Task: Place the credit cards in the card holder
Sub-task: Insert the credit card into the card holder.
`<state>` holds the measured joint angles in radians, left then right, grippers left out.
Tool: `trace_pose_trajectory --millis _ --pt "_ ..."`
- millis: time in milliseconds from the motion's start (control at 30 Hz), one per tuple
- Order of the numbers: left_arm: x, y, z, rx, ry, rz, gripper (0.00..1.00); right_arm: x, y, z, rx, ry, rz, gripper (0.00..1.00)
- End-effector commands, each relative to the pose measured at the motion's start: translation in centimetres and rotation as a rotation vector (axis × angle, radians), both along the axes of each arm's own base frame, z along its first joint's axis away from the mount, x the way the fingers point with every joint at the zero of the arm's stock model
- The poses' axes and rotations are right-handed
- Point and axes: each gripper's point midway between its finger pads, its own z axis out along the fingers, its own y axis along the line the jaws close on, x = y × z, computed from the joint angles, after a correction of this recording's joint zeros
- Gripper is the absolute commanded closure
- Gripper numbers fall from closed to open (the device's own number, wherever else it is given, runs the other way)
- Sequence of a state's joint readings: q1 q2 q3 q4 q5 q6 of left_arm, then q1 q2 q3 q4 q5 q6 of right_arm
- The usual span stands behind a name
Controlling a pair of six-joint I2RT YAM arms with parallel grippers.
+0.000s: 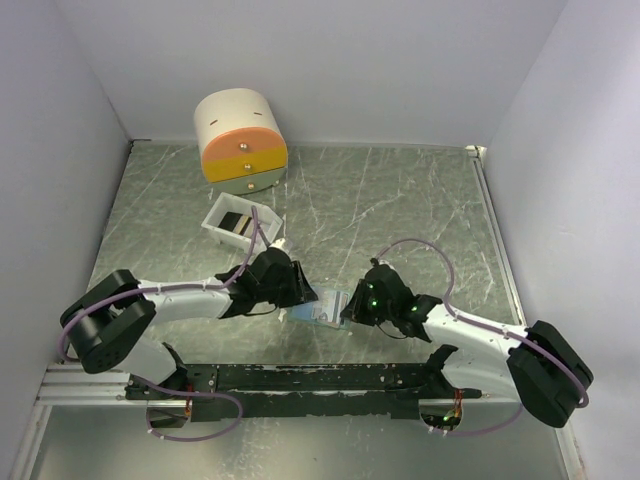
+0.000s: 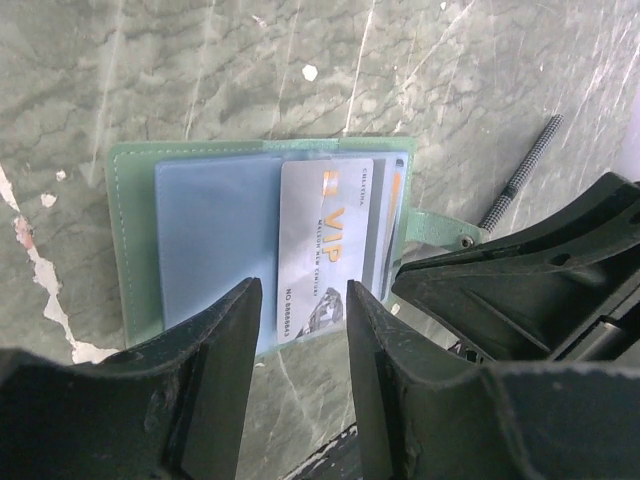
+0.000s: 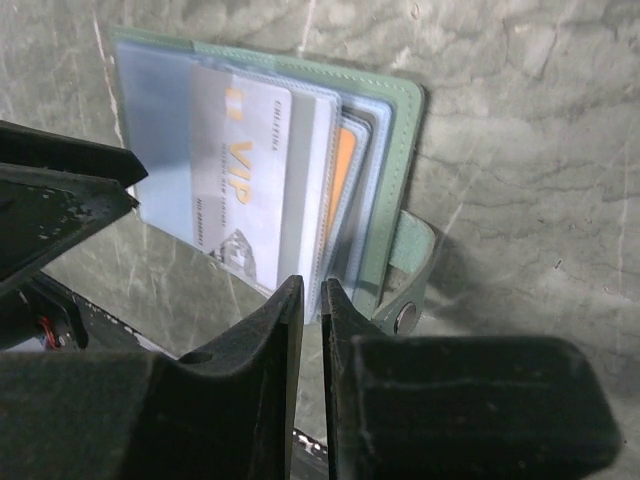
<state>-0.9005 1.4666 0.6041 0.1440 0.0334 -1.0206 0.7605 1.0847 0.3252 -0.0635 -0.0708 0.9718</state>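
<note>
The card holder (image 2: 210,210) (image 1: 323,309) lies open on the table, grey-green outside and pale blue inside, between my two grippers. A silver VIP credit card (image 2: 325,245) sits in a clear sleeve. An orange card (image 3: 343,185) shows in a sleeve behind it. My left gripper (image 2: 300,320) is open and empty, over the holder, by the VIP card. My right gripper (image 3: 308,290) has its jaws almost closed at the edge of the sleeves, next to the clasp strap (image 3: 412,262). I cannot tell whether it pinches a sleeve.
A white open-topped box (image 1: 215,215) with dark cards (image 1: 234,222) stands behind the left arm. A cream cylinder with orange and yellow drawers (image 1: 240,140) stands at the back. A thin grey cable of the right arm shows beside the holder. Walls close in the table.
</note>
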Motion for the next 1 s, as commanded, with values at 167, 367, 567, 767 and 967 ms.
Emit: trace_pose_trajectory --millis 167,367,567,767,967 --pt "1.4 -1.6 0.5 0.012 -0.049 -0.045 0.47 1.9 -0.5 1.0 -0.079 -0.060 -0.015 0.85" --pt "1.7 -2.2 -0.3 0.026 -0.036 -0.070 0.50 2.2 -0.6 0.5 -0.090 -0.056 -0.016 0.83" --pt "1.4 -2.7 -0.9 0.027 -0.024 -0.097 0.59 2.6 -0.5 0.0 -0.099 -0.052 -0.006 0.84" --pt "1.4 -3.0 -1.0 0.022 -0.025 -0.117 0.66 2.6 -0.3 -0.1 -0.088 -0.059 0.002 0.86" --pt "1.0 -3.9 -1.1 -0.013 -0.009 -0.153 0.69 2.8 -0.1 -0.1 -0.089 -0.057 0.003 0.86"
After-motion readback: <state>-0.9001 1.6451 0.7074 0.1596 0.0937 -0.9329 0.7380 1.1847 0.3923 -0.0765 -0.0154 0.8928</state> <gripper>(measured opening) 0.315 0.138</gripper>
